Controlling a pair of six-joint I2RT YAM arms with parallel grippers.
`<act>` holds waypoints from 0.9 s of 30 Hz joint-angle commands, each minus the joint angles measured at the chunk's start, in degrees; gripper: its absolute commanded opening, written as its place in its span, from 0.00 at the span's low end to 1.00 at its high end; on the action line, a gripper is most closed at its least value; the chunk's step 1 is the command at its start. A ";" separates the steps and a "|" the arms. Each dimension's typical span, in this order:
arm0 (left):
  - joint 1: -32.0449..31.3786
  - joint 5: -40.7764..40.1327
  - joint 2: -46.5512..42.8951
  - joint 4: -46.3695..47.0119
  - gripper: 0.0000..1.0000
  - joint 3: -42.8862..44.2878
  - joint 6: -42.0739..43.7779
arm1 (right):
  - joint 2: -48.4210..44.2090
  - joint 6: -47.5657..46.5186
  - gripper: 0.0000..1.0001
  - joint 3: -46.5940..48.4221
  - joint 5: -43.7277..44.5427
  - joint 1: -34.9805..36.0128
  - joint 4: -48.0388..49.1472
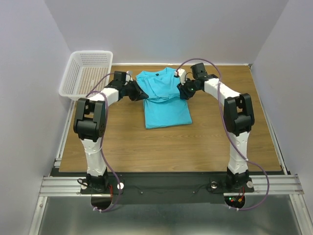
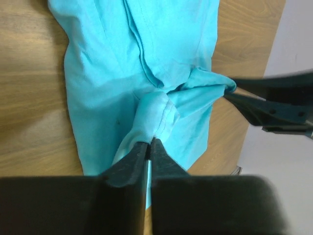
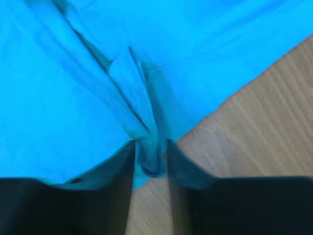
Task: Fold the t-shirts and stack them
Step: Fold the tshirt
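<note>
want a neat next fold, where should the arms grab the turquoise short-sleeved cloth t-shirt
Pinch the turquoise short-sleeved cloth t-shirt at its near-left hem corner and near-right hem corner, each from its own outer side, fingers low along the wooden table. It lies bunched in a ridge across its middle, sleeves not neatly folded in, collar far, so the hem may not lift over cleanly.

From the left wrist, the finger bases of the left pincer (image 2: 149, 142) are a blurred black mass. The t-shirt (image 2: 107, 73), pinched at its tips, slips out of our sight into the narrow slit between them. Ahead of that pincer the picture's edge cuts the cloth off. At the right pincer (image 3: 150, 144) a fold lies between the parted fingers, and we cannot tell whether they press it. From above, the dark mark (image 1: 157, 73) by the collar is too small to read.
</note>
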 commanded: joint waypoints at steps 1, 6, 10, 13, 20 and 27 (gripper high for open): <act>0.96 -0.04 -0.65 0.51 0.29 4.31 -0.18 | 0.99 8.37 0.45 4.24 5.17 -0.41 4.48; 1.66 -4.52 -3.20 0.51 0.47 5.81 -0.27 | 0.21 14.09 0.50 5.48 12.11 -0.32 8.34; 2.11 -10.49 -6.27 0.51 0.50 5.64 2.89 | -1.38 18.41 0.51 5.22 17.57 -0.32 10.55; 2.11 -10.77 -8.03 0.69 0.50 3.88 7.28 | -3.13 19.47 0.50 3.47 16.18 -0.41 11.43; 1.14 -0.77 -13.92 7.63 0.47 -6.13 14.22 | -10.16 8.85 0.19 -8.39 -4.65 -0.32 10.82; 0.44 2.33 -7.78 8.07 0.39 -5.44 13.27 | -3.77 11.73 0.06 -5.60 -2.47 -0.32 9.23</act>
